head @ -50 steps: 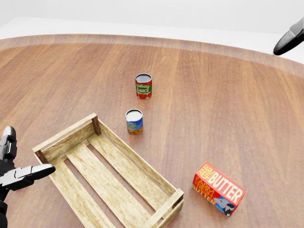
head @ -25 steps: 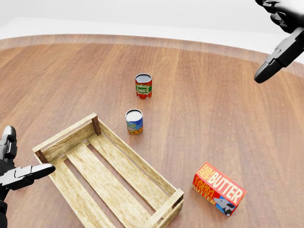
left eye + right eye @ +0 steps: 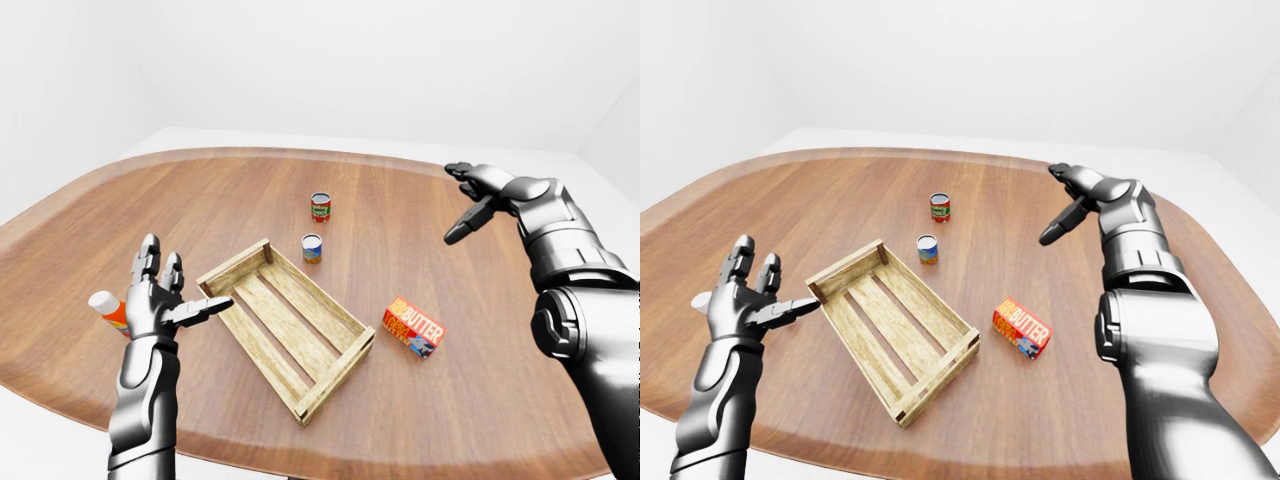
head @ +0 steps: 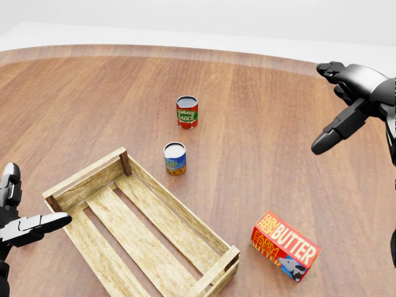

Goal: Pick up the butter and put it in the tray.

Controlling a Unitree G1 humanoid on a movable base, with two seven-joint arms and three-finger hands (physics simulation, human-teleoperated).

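One target: the butter lies flat on the table, at lower right in the head view, apart from everything else.
Long axis: it runs from upper left to lower right in the head view, roughly in line with the tray's long sides.
Destination: the tray, a slatted wooden crate with nothing in it, sits just left of the butter with a strip of bare wood between them.
Nearer hand: the right hand hangs in the air above the table at the head view's right edge, fingers spread apart and holding nothing; the butter lies below it and to the left in that view, so it would need to come down and inward.
Other hand: the left hand hovers beyond the tray's far left end, fingers also splayed and unladen, well apart from the butter with the tray in between.
Bystanders: a tomato sauce can and a smaller can stand upright above the tray in the head view; a red-and-white object peeks out behind the left hand.
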